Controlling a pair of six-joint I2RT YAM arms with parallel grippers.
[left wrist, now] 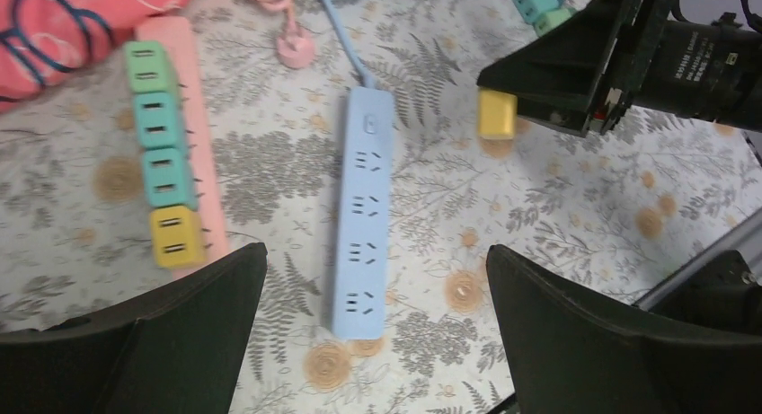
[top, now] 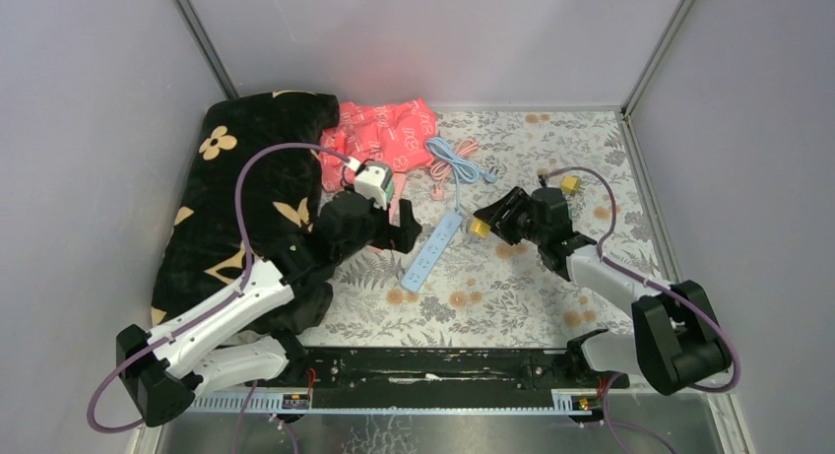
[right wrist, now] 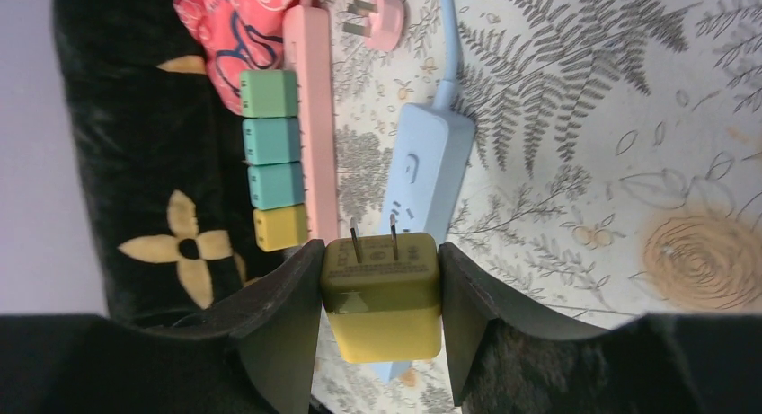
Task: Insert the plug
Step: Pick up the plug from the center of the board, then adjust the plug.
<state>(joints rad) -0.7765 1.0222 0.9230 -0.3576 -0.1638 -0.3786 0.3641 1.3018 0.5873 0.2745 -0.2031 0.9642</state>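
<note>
2 flat prongs (right wrist: 355, 241) stick out of the yellow plug (right wrist: 382, 302) and point toward the blue power strip (left wrist: 362, 212). The right gripper (right wrist: 380, 275) is clamped on the plug's 2 smooth side faces. It carries the plug in the air just beside the strip's switch end, apart from it. The left gripper (left wrist: 376, 257) hovers to the left of the strip, jaws spread wide with nothing between them. Alongside the strip, toward the left arm, lies a pink power strip (left wrist: 193, 82) with 4 cube plugs (left wrist: 162, 136) seated in it.

The yellow plug looks like a small, light, rigid plastic block. Its slick sides could twist or slip in the jaws under insertion force, so a grip on the flat sides behind the prongs suits it. The thin prongs may bend if they meet the slots askew. The strip itself seems light enough to slide on the patterned cloth (top: 512, 296), so the open left gripper could pin it.
</note>
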